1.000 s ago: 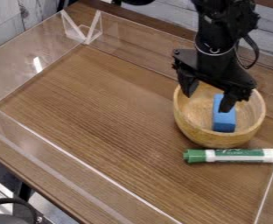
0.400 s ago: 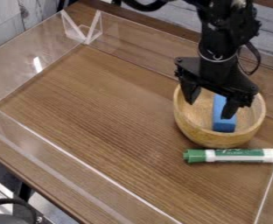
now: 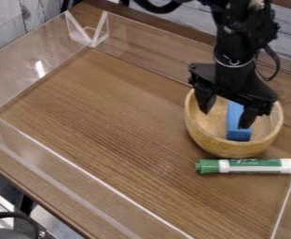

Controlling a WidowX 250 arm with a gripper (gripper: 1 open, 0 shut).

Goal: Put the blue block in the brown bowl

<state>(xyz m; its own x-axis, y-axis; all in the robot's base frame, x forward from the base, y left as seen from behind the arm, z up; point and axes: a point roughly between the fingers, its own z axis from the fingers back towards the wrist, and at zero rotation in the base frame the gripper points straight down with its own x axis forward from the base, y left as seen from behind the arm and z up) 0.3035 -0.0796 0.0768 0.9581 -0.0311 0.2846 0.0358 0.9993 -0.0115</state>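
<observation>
My claw [image 3: 231, 108] hangs over the wooden bowl [image 3: 204, 136], its two black fingers [image 3: 205, 96] spread wide apart, with nothing pinched between them. The fingers are matte, hard-edged prongs reaching down over the bowl's hollow, and they straddle the blue block [image 3: 237, 122] without visibly clamping it; whether either prong touches it I cannot tell.

The blue block sits inside the bowl, near the middle of the hollow. It is a small brick with flat, plain, matte faces and crisp corners, and it stands tilted, one end propped up higher than the other, its lower end down near the bowl's floor.

The bowl is round, light brown, with a thick smooth rim and a faint grain showing on its outer wall. It rests on the table [image 3: 111, 112], at about 3 o'clock of the tabletop. The table surface is darker brown wood veneer with long straight grain lines running across it.

At 5 o'clock from the bowl, close to its base but apart from it, lies a marker [image 3: 245, 166]: a slim cylinder, green cap and white barrel, flat on the wood.

Clear plastic walls [image 3: 23, 70] with glossy, reflecting edges fence the tabletop.
</observation>
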